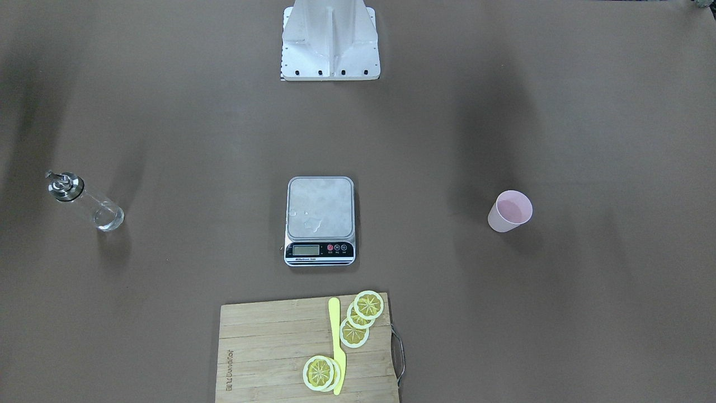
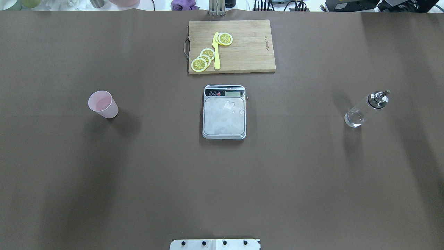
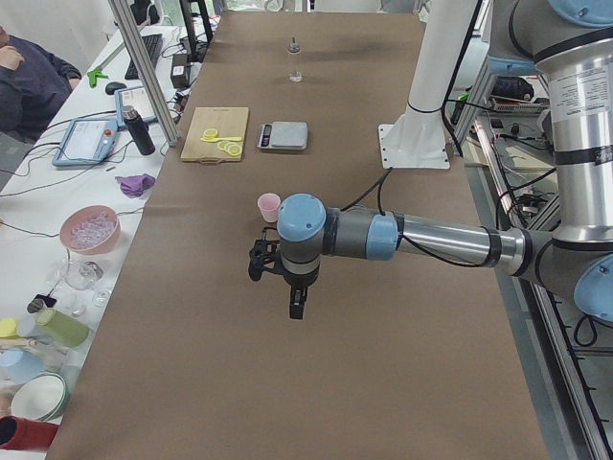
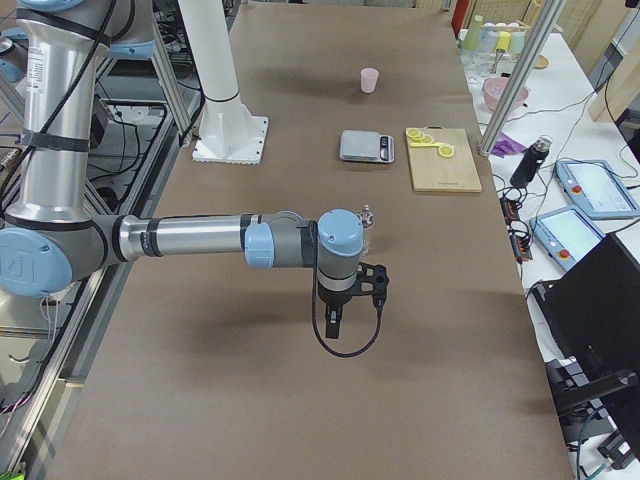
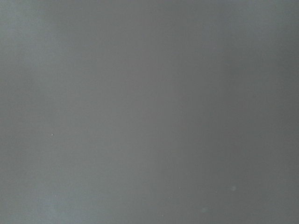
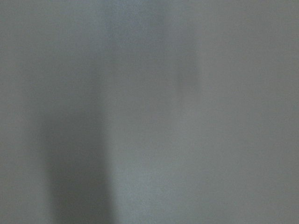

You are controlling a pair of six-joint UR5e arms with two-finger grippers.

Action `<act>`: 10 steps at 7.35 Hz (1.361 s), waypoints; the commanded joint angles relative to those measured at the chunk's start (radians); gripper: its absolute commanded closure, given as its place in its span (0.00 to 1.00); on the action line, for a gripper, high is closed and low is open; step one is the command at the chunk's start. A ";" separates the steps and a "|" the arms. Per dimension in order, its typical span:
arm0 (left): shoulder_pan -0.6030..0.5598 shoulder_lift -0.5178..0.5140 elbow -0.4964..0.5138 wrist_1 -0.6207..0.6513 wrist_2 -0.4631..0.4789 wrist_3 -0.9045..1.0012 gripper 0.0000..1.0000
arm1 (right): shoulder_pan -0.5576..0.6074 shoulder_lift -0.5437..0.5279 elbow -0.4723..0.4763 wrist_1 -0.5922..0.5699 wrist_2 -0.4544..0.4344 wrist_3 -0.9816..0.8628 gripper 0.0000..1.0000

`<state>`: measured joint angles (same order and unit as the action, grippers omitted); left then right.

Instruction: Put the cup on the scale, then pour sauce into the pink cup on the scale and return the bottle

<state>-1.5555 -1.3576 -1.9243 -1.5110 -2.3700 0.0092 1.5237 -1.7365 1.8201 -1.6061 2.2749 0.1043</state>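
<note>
The pink cup [image 1: 510,211] stands upright on the brown table on my left side; it also shows in the overhead view [image 2: 103,104]. The scale [image 1: 320,215] sits at the table's middle with nothing on it but a few wet spots. The glass bottle [image 1: 89,202] with its metal pourer stands on my right side [image 2: 364,109]. My left gripper [image 3: 298,305] hangs above the table near the cup [image 3: 269,206]. My right gripper [image 4: 335,325] hangs near the bottle [image 4: 368,225]. I cannot tell whether either is open or shut. Both wrist views show only blurred table.
A wooden cutting board [image 2: 249,45] with lemon slices [image 2: 203,59] and a yellow knife [image 2: 216,52] lies beyond the scale. The white robot base [image 1: 330,45] stands at the near edge. Clutter and an operator sit beside the table's far side [image 3: 91,230].
</note>
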 commanded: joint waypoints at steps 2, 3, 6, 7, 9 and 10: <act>0.002 -0.006 0.001 0.000 0.006 -0.002 0.02 | -0.010 0.000 0.001 0.000 0.000 0.000 0.00; 0.002 -0.012 0.001 -0.003 0.006 0.000 0.02 | -0.029 0.008 0.001 0.002 -0.002 -0.003 0.00; 0.003 -0.061 0.022 -0.002 0.006 -0.002 0.02 | -0.037 0.041 0.047 0.003 -0.003 0.003 0.00; 0.003 -0.108 0.021 0.000 0.008 -0.002 0.02 | -0.037 0.069 0.063 0.005 -0.005 0.006 0.00; 0.003 -0.207 0.036 -0.018 -0.001 -0.002 0.02 | -0.036 0.074 0.117 0.003 -0.008 0.009 0.00; 0.003 -0.222 0.060 -0.144 0.002 -0.011 0.02 | -0.036 0.074 0.126 0.003 -0.006 0.011 0.00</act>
<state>-1.5524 -1.5447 -1.8857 -1.5549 -2.3680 0.0054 1.4872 -1.6650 1.9241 -1.6025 2.2681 0.1130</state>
